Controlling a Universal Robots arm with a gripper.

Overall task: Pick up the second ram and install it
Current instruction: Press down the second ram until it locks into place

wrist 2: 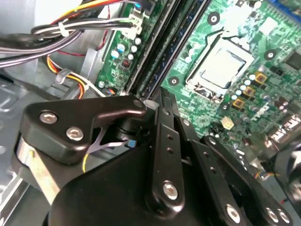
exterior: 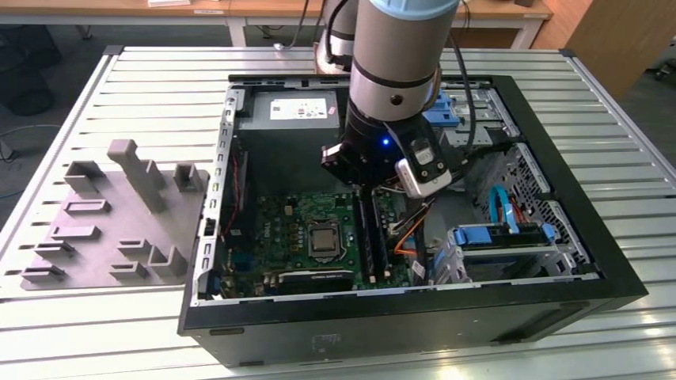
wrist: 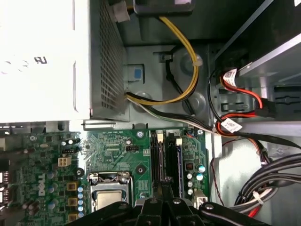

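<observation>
Green motherboard [wrist: 122, 155] sits in one open PC case [exterior: 591, 261] on the slatted tabletop [exterior: 127, 87]. Two rams stand in the slots [wrist: 158, 160]; the tool [wrist: 162, 188] hovers right above them, fingers pinched narrow. One grey fixture [exterior: 116, 222] sits beside the case.

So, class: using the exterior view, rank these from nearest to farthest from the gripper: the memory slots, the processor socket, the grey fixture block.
1. The memory slots, directly below the gripper, inside the case.
2. The processor socket, on the motherboard, toward the exterior view's left of the slots.
3. The grey fixture block, outside the case on the table, at the exterior view's far left.
</observation>
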